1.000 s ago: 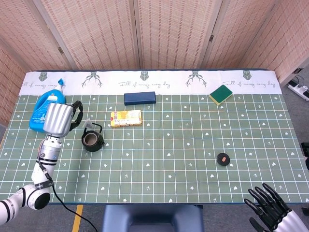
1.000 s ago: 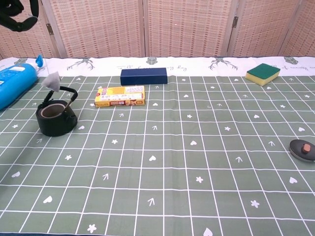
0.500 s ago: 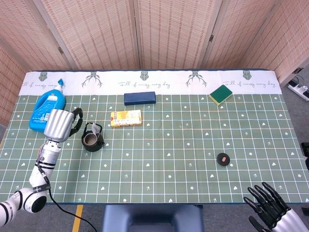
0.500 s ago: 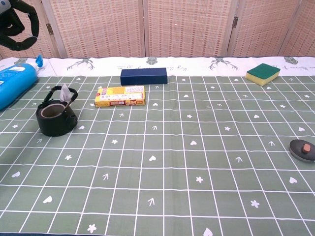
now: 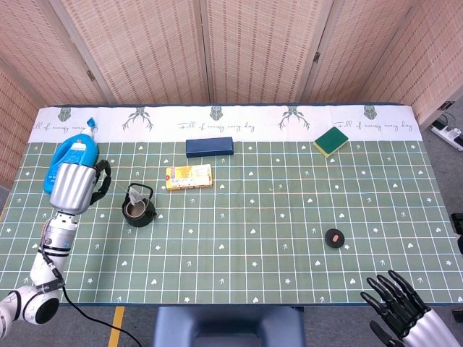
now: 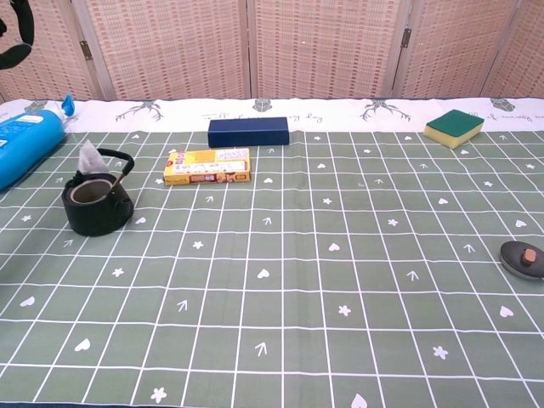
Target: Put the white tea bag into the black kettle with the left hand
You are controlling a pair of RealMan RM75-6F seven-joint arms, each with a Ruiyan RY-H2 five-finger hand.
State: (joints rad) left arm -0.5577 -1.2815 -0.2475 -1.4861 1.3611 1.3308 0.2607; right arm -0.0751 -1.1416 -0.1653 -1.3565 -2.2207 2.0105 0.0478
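Note:
The black kettle (image 5: 137, 211) (image 6: 98, 204) stands open-topped on the green checked cloth at the left. The white tea bag (image 5: 135, 194) (image 6: 89, 157) hangs upright just over the kettle's mouth, its lower tip at the rim. My left hand (image 5: 100, 178) (image 6: 14, 32) is raised left of the kettle with its fingers curled, holding the bag by a thread too thin to make out. My right hand (image 5: 396, 307) lies at the near right edge of the head view, fingers spread and holding nothing.
A blue detergent bottle (image 5: 69, 163) (image 6: 25, 143) lies just left of the kettle, under my left arm. A yellow box (image 5: 189, 176) and a navy box (image 5: 209, 147) sit behind. A green sponge (image 5: 330, 141) and a small black disc (image 5: 334, 238) are at the right.
The tea bag has come down from above the kettle's handle to its mouth. My left hand has drawn back to the left, and the bag swung left with it.

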